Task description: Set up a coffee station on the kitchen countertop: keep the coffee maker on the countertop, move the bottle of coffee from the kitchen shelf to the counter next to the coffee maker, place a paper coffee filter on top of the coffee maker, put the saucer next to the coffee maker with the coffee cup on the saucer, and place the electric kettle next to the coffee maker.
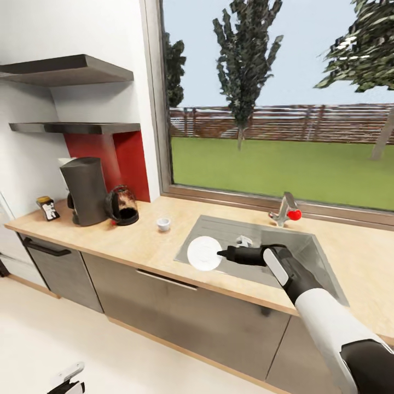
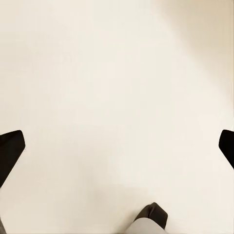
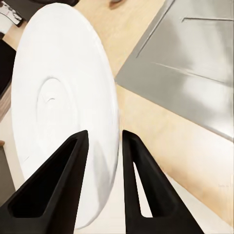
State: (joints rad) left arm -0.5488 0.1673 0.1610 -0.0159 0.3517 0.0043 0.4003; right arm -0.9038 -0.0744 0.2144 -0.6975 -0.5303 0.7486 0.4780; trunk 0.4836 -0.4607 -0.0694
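Saucer (image 3: 63, 97): pinched by its rim between the closed right jaws (image 3: 103, 141), held on edge over the tabletop (image 1: 137, 241) at the sink (image 1: 306, 246); left jaws (image 2: 117, 146) spread empty; advise levelling before setting down beside the coffee maker (image 1: 85, 189), clear of the cup (image 1: 163, 224).

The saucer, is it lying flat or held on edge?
On edge: the saucer stands upright, its rim between the right gripper's fingers, its face showing in the head view.
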